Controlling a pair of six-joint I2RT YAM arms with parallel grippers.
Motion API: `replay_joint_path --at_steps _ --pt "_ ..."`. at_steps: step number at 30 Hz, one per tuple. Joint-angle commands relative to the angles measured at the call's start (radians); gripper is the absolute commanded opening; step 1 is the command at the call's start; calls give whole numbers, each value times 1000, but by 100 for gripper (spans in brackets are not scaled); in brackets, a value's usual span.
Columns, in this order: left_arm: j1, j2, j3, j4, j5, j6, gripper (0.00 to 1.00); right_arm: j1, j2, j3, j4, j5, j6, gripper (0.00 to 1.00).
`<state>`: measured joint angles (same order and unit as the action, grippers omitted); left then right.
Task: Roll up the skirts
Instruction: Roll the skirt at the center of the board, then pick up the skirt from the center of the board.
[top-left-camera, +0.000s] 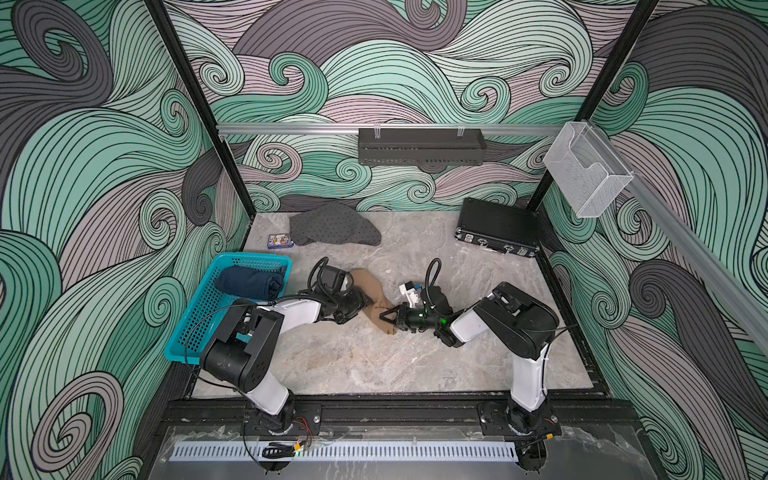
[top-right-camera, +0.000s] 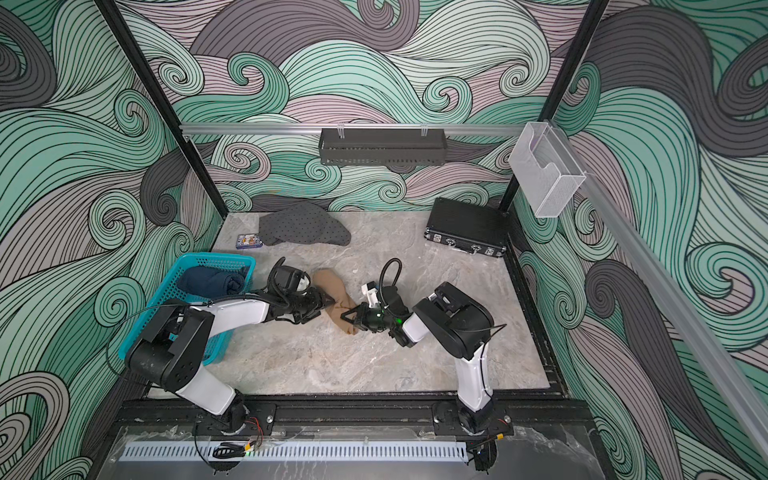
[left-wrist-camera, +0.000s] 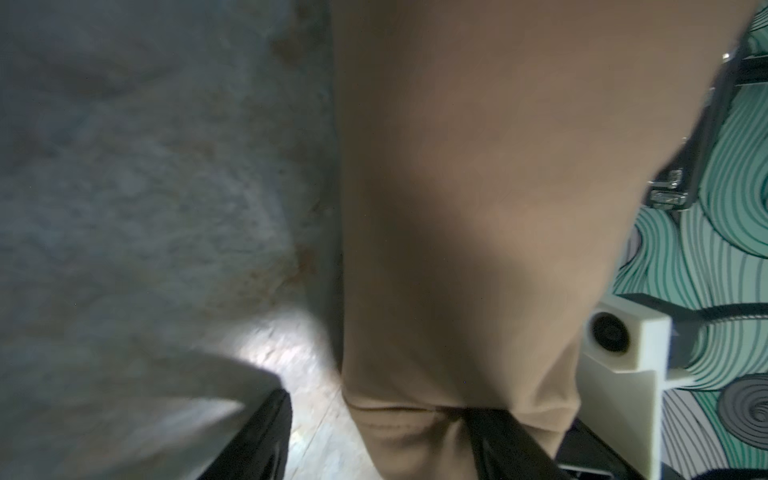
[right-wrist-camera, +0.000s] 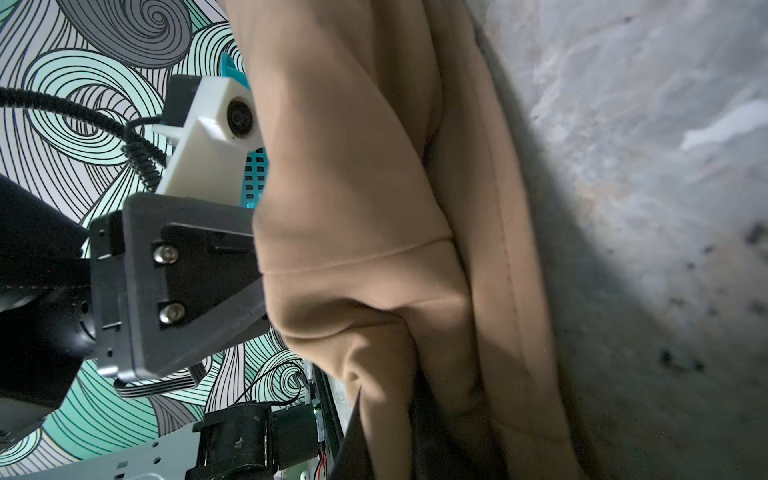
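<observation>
Nearest to me, both arms reach in over the table (top-left-camera: 374, 365) and meet at the tan skirt (top-left-camera: 365, 284). It lies in the middle of the table as a long, narrow strip, running from the far left toward the near right.

In both top views the right gripper (top-left-camera: 384, 316) comes from the right side onto the nearer part of the strip, and creases in the cloth run to its tip. Its jaws are pressed together and pinch a bunch of the tan skirt (right-wrist-camera: 353, 199). The right wrist view shows the cloth gathered where the fingers meet.

The left gripper (top-right-camera: 329, 300) stands at the opposite long edge, just across from the right one. In the left wrist view its jaws are spread. One finger (left-wrist-camera: 257, 436) is over bare table, apart from the cloth, and the hem of the tan skirt (left-wrist-camera: 457, 208) lies against the other finger. The left gripper is not closed on the cloth.

Farther away, on the left side, the basket (top-left-camera: 253, 258) stands just beside the left arm. The denim skirt (top-left-camera: 249, 282) lies in it as a rolled bundle.

At the far edge, the dotted skirt (top-left-camera: 334, 226) lies in a loose, flat heap against the wall, with a small box (top-left-camera: 280, 241) just beside it on the left. The case (top-left-camera: 496, 226) lies shut in the far right corner, well apart from the skirts.
</observation>
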<state>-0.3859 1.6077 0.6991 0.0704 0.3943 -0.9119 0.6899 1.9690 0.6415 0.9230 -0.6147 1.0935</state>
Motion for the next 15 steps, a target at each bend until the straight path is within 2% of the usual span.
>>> replay_joint_path --at_steps 1,3,8,12,15 --pt "17 -11 -55 223 20 -65 68 -18 11 -8 -177 -86 -23 0" --pt "24 -52 -88 275 22 -65 68 -28 15 -2 -189 -105 -28 0" --pt "25 -110 -116 227 42 -27 69 -39 27 19 -225 -118 -50 0" --pt "25 -174 -233 338 45 -50 76 -43 28 34 -262 -127 -67 0" --pt "22 -178 -238 360 60 -56 82 -44 31 46 -289 -135 -81 0"
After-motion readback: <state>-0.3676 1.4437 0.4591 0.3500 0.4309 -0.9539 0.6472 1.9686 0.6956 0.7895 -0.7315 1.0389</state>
